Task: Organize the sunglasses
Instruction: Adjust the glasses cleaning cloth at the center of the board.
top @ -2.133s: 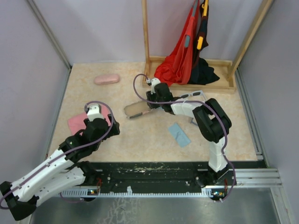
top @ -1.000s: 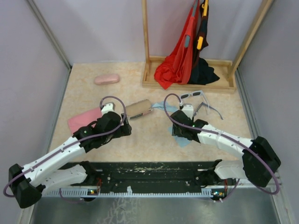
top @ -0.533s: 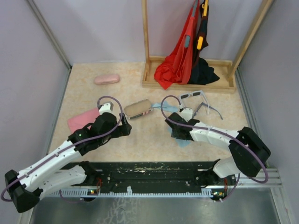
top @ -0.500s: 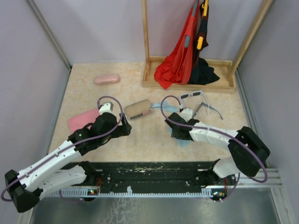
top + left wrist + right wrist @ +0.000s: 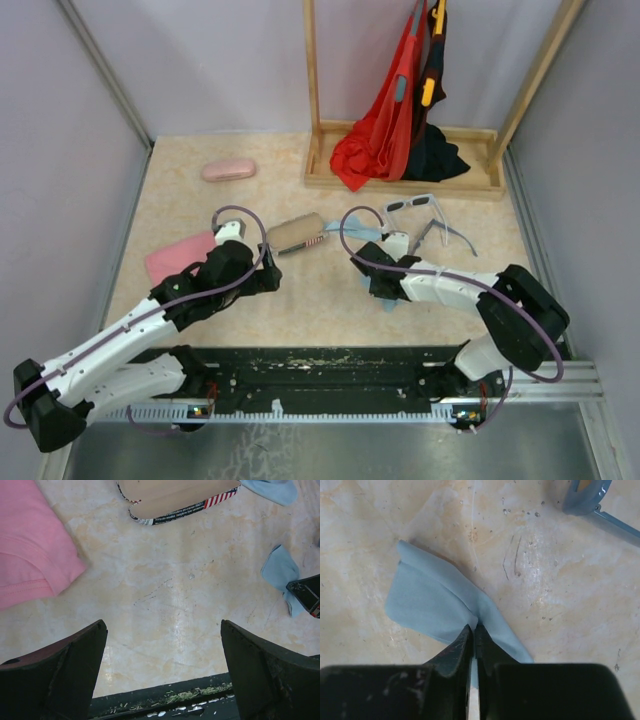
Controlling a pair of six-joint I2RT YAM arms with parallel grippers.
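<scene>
The right claw pinched the blue cloth right of the flag-printed case, probably to lift it; the left claw hovered spread.

Your left arm is stretched out low, left fingers spread wide; right arm is bent inward, right fingers pinched tight together.

The beige marbled table carried plenty: a pink case at the far left, a pink garment nearer, and a flag-printed case at centre. White sunglasses and grey glasses lay just beside each other on the right. A blue cloth lay rumpled nearer the front edge, and a second blue cloth lay just beside the flag-printed case. At the back stood a wooden rack base with red and dark fabric heaped on it.
</scene>
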